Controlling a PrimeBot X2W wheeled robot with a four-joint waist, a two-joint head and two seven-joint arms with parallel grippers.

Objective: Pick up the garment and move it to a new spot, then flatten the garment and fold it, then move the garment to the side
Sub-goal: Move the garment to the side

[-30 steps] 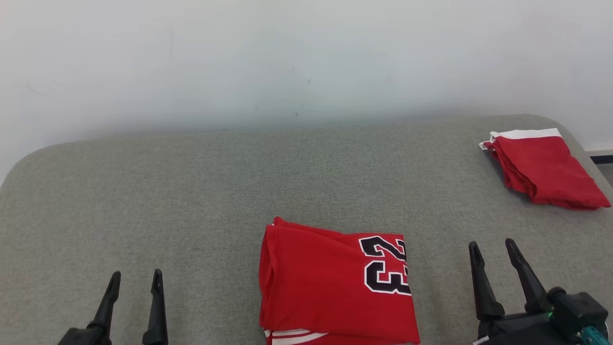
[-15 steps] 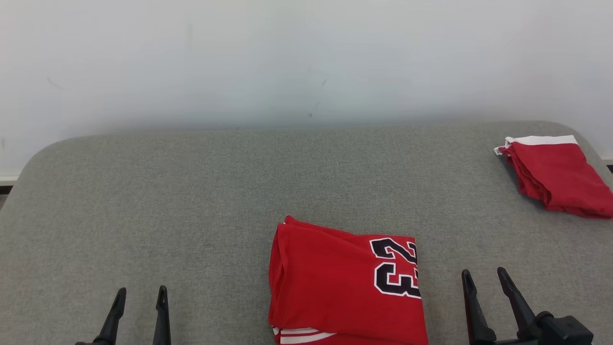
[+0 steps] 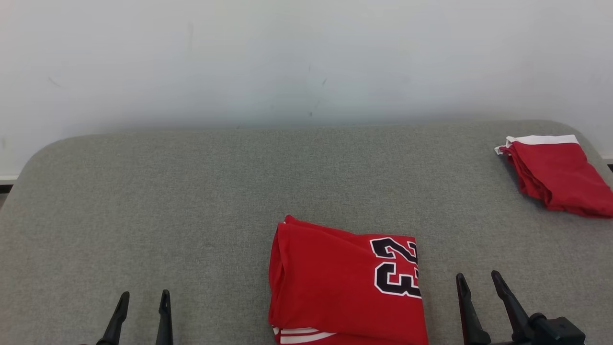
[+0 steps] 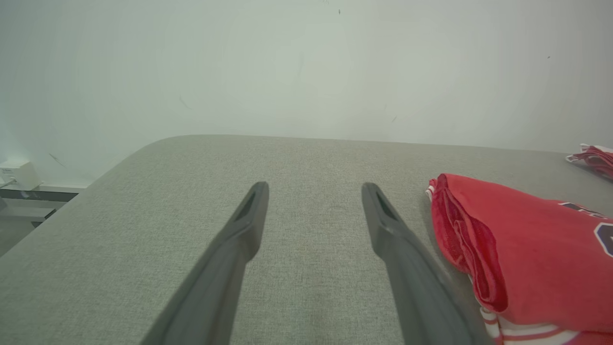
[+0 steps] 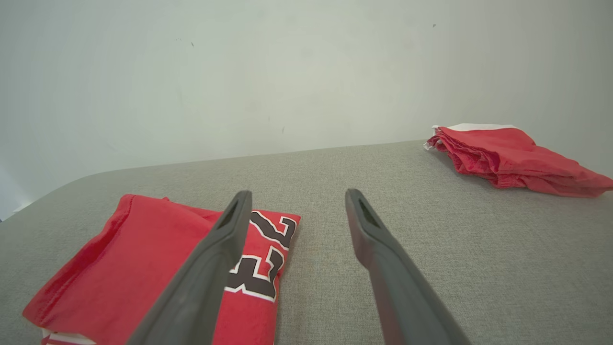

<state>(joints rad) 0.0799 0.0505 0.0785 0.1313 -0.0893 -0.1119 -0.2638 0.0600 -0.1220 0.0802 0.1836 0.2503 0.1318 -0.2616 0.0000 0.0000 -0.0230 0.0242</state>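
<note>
On the counter (image 3: 191,191), front centre: red garment (image 3: 335,282), folded, number 23 facing up. Left tool (image 3: 145,293) and right tool (image 3: 478,275) flank it, both spread, holding nothing. Risk: pinching only the top layer would likely spill the folds open during the move aside.

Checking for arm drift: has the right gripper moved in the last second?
Yes. Judged against the folded jersey, the right gripper has drawn back toward the robot and slightly leftward.

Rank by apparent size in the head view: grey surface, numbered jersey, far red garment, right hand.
1. grey surface
2. numbered jersey, cropped below
3. far red garment, farther off, real size unsure
4. right hand
</note>
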